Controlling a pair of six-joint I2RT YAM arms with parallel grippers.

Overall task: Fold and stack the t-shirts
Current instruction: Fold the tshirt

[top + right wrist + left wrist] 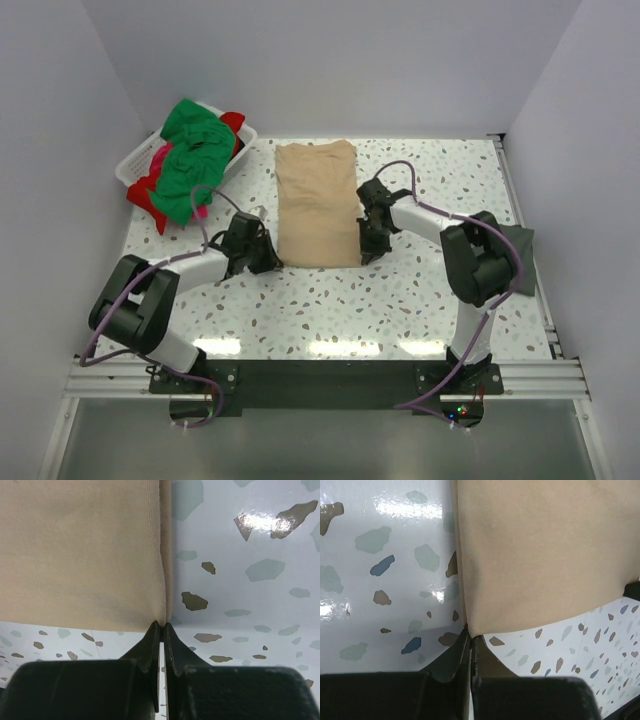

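Tan t-shirt (pixel 318 205) — folded to a long rectangle, flat at the centre of the speckled table (pixel 400 300). Left gripper (pixel 470 639) clenched on its near left corner; right gripper (pixel 162 626) clenched on its near right corner. Green t-shirt (pixel 190 160) heaped over the white basket (pixel 135 168), far left. Dark grey t-shirt (pixel 522 250) — right table edge.

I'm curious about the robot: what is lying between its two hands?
The tan t-shirt lies flat between the left hand and right hand, each pinching a near corner. The top view shows it.
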